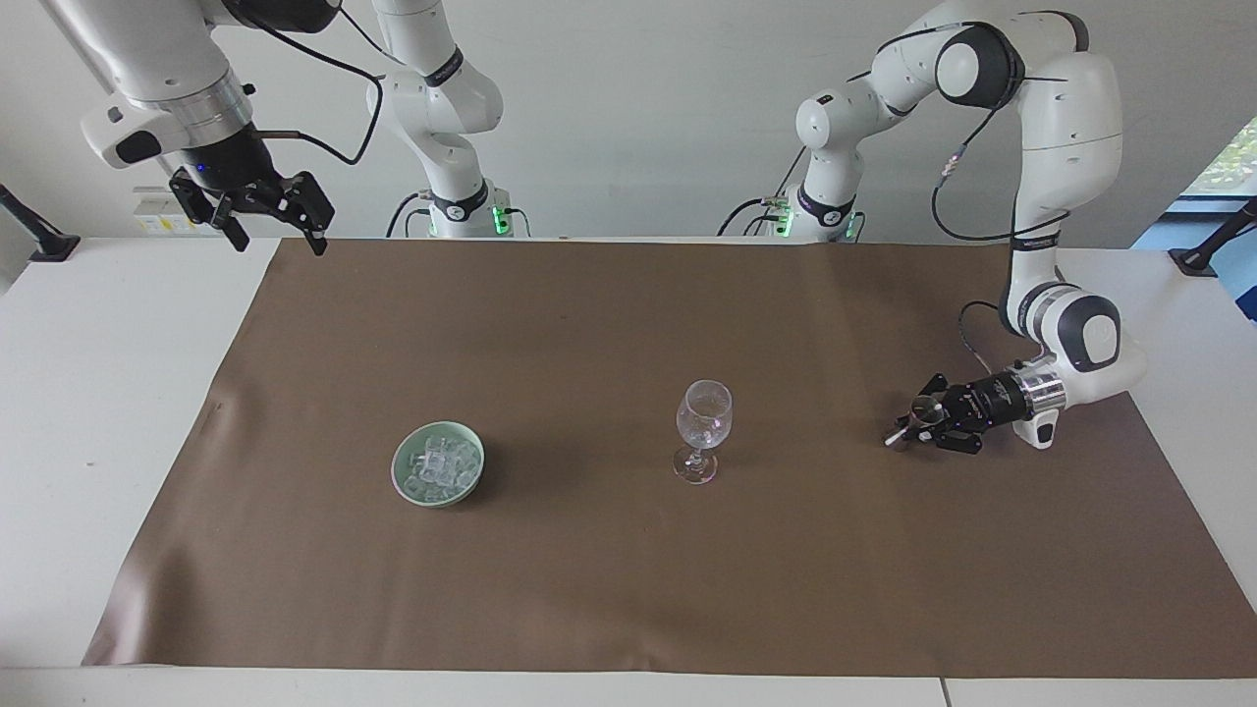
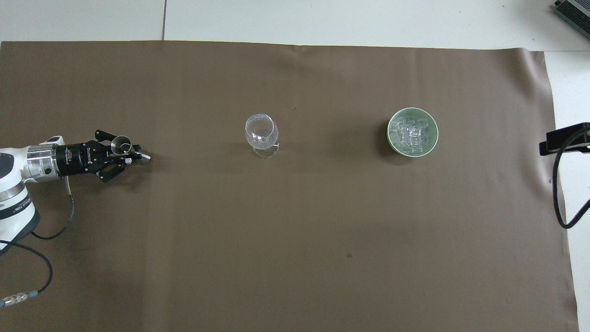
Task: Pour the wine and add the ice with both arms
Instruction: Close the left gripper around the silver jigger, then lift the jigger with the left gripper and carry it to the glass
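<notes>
We see a wide brown mat (image 1: 628,550) spread over a white table (image 1: 88,393), with a clear stemmed wine glass (image 1: 703,422) standing upright near its middle. Toward the right arm's end of the table, well apart from the glass, sits a small pale green round bowl (image 1: 438,463) holding the ice (image 1: 439,462), a pile of small clear glassy cubes heaped inside it. The white jointed left arm (image 1: 1065,196) reaches down to the mat at its own end of the table, its wrist lying nearly level, and the black left gripper (image 1: 918,424) has its fingers closed around a small shiny metal cup (image 2: 121,145), whose open mouth faces upward in the overhead view; its lower, second cup shows past the fingertips toward the glass. The white right arm (image 1: 157,69) waits, its black right gripper (image 1: 273,218) hanging high over the right end of the table, with its fingers spread wide and nothing between them.
</notes>
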Robot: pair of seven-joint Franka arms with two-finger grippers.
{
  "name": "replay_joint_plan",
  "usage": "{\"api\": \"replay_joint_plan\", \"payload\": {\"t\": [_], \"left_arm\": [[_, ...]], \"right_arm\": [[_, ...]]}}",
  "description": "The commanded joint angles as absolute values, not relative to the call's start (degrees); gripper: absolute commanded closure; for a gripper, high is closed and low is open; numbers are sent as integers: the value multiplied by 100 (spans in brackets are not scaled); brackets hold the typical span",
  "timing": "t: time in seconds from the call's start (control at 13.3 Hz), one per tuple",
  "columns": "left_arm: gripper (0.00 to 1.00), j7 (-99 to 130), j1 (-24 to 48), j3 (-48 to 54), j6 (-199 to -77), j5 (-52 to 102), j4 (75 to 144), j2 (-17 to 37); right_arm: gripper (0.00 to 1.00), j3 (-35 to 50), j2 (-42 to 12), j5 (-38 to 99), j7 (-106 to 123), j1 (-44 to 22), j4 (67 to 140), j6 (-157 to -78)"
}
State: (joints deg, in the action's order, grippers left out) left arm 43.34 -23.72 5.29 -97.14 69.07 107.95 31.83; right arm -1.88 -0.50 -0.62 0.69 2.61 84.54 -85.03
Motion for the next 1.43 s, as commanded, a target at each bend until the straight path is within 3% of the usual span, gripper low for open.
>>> {"api": "replay_joint_plan", "payload": {"t": [0.0,0.75,1.36], "left_arm": [[100,4280,-2364,492,-9756,7014,10934,3138],[100,4350,-2251,598,-9501,6681,10539,3050],[100,5280,-1188,563,-10071,6539,10591,1996]], "right_arm": [[0,-176,44,35,-26,272,8552,-8499],[0,-176,44,35,-26,272,8552,-8499],[0,-176,44,35,-26,272,8543,-8499]]}}
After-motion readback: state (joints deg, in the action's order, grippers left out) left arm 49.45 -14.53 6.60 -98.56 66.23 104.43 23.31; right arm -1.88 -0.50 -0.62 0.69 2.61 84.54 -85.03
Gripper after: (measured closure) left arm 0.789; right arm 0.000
